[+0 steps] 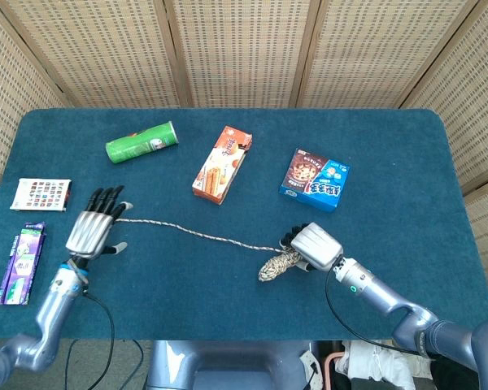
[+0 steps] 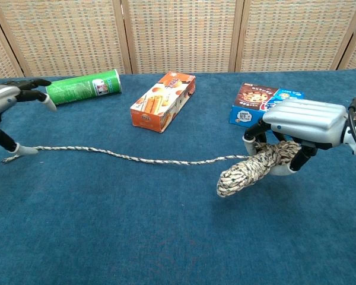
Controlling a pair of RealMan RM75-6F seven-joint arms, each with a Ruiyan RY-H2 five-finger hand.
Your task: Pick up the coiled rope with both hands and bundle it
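The rope's wound bundle (image 1: 275,266) (image 2: 247,171) hangs slightly above the blue table, and my right hand (image 1: 315,245) (image 2: 305,123) grips its right end with fingers curled around it. A single strand (image 1: 197,233) (image 2: 136,159) runs left from the bundle across the cloth. It ends by my left hand (image 1: 93,227) (image 2: 3,101). That hand hovers over the strand's end with fingers spread. Its thumb tip (image 2: 24,151) is held above the table, clear of the rope, and the other fingers stay well above. No pinch shows.
A green chips can (image 1: 142,142) (image 2: 83,88), an orange biscuit box (image 1: 221,164) (image 2: 163,101) and a blue cookie box (image 1: 315,179) (image 2: 256,102) lie behind the rope. A sticker card (image 1: 41,194) and a purple packet (image 1: 23,262) lie near the left edge.
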